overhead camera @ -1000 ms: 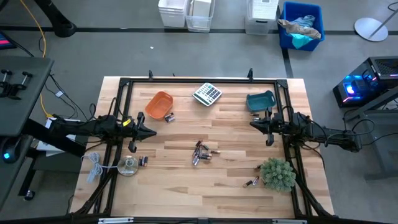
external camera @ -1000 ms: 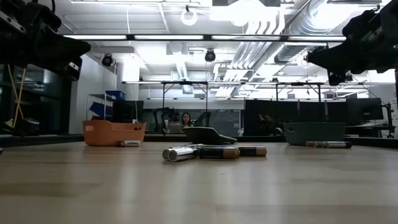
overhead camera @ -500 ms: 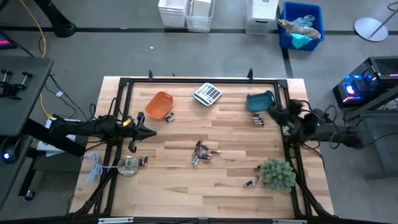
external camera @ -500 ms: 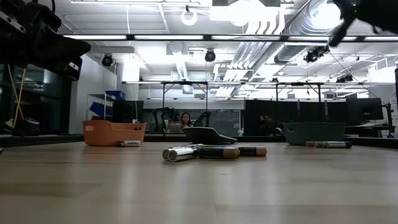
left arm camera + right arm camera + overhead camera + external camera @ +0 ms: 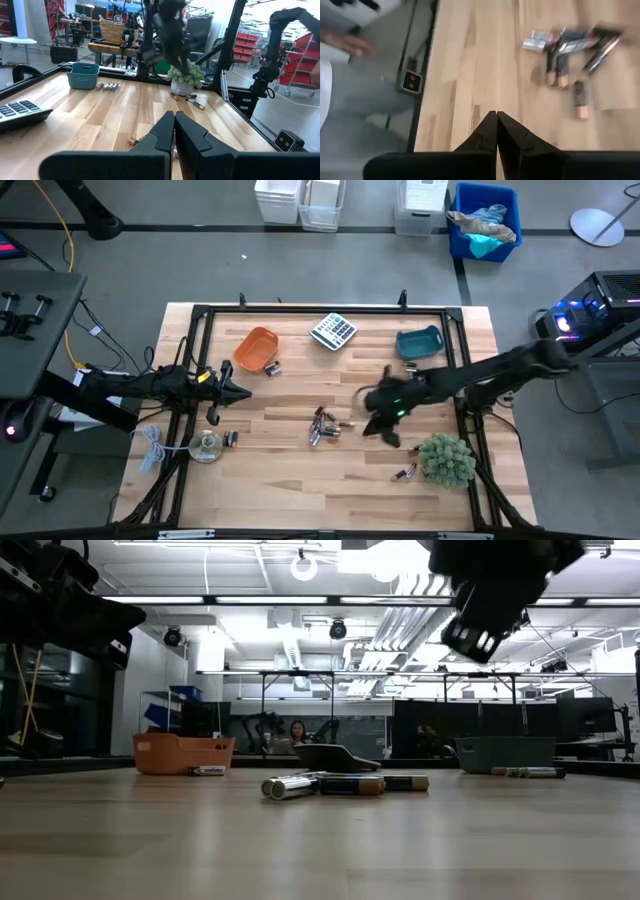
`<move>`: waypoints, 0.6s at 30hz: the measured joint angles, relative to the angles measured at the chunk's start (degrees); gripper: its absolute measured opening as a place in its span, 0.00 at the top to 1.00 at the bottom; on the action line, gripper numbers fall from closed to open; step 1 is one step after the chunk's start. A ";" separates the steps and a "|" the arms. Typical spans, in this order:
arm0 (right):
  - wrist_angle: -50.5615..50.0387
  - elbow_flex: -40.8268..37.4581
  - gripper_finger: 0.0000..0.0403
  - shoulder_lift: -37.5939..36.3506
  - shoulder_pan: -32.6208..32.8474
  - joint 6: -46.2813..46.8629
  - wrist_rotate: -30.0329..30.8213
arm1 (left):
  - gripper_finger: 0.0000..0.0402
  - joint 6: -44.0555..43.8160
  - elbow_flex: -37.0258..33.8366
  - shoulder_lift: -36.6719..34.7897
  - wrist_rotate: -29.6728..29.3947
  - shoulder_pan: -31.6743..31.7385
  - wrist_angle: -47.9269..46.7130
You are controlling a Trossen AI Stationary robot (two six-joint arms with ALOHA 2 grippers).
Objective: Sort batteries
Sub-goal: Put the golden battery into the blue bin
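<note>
The right gripper (image 5: 378, 423) hangs above the middle of the tabletop (image 5: 290, 470), just beside the central heap of batteries (image 5: 322, 425), with its jaws pressed together and holding nothing; its wrist view shows the two fingers meeting in a point above bare wood, the heap off to one side. The left gripper (image 5: 240, 391) waits near the left edge, jaws likewise closed and empty.

The batteries lie scattered: the heap in the centre, one beside the orange bowl (image 5: 256, 348), a few beside the teal bowl (image 5: 418, 342), two near the potted plant (image 5: 445, 459), and two by the clear round object (image 5: 206, 445) at the left.

The main risk, as I judge it, is that the right gripper comes down with the jaws unopened. Closed tips would only push the heap, and these round cells roll easily, so they could scatter toward the calculator (image 5: 333, 330) or the edge. The cells in the heap also touch and cross one another, so even opened jaws may pinch two at once or catch one at an angle, letting it slip out on the lift. The arm is blurred in the high view, which suggests speed; a fast descent would make aim worse. The plant stands near the arm's reach and could be brushed on a swing to the pair beside it.
</note>
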 joint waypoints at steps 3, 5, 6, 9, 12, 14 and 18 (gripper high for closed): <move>-2.99 6.02 0.93 8.85 0.25 0.57 0.63 | 0.99 0.00 -0.01 0.00 0.00 0.01 0.02; -6.48 10.58 0.87 13.71 0.13 -0.34 3.07 | 0.99 0.00 -0.01 0.01 0.00 0.01 0.00; -8.59 12.74 0.83 16.10 0.02 -1.11 4.22 | 0.99 0.00 -0.01 0.00 0.00 0.00 0.00; -14.48 18.88 0.70 22.28 -0.46 -3.69 6.58 | 0.99 0.00 -0.01 0.00 0.00 0.01 0.00; -20.64 24.02 0.59 26.21 -0.65 -8.94 10.57 | 0.99 0.00 -0.01 0.01 0.00 0.01 0.00; -24.06 26.31 0.55 28.01 -0.63 -10.42 15.04 | 0.99 0.00 -0.01 0.00 0.00 0.01 0.00; -24.14 27.63 0.55 28.52 -0.63 -11.16 17.74 | 0.99 0.00 -0.01 0.01 0.00 0.01 0.00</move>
